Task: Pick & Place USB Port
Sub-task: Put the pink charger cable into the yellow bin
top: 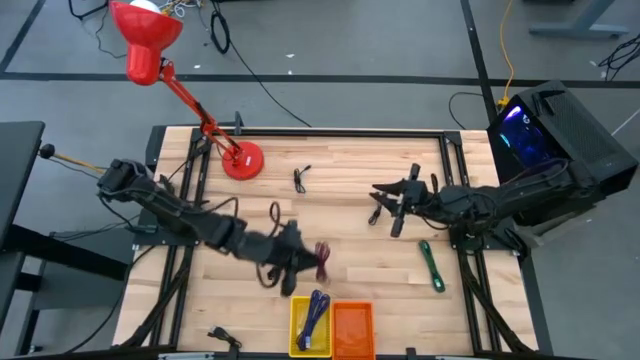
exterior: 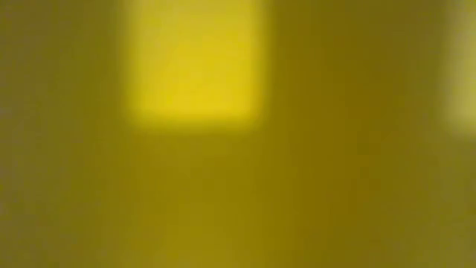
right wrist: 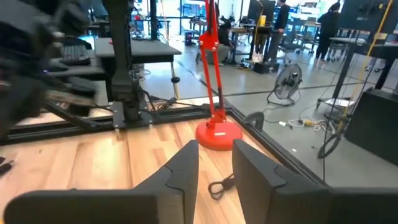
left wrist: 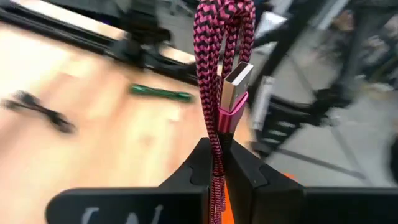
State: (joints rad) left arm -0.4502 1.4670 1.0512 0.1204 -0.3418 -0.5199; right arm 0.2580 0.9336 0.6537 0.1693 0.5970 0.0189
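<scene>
Spanning most of the high view, a pale wooden worktop (top: 340,180) carries everything in the scene, with a dark robot arm reaching in from each side. A red desk lamp (top: 240,160) stands near the far edge on the left side, apparently placed to light the working area. At the near edge, two small bins sit touching side by side: a yellow bin (top: 311,325) with a blue cable already in it, and an orange bin (top: 352,330) that looks empty, so sorting seems partly done. The left gripper (top: 300,262) hangs just above and beside the bins, probably carrying its load toward one of them. It is closed tight on a pink braided USB cable (left wrist: 221,68), folded into a bundle, whose silver plug (left wrist: 236,84) points up past the fingers. The right gripper (top: 392,207) waits over the right half of the worktop, its fingers (right wrist: 180,177) parted by a narrow gap and holding nothing. A green cable (top: 431,265) and a small black cable (top: 300,179) lie loose, well apart, likely awaiting pickup. The low view shows only a yellow blur.
</scene>
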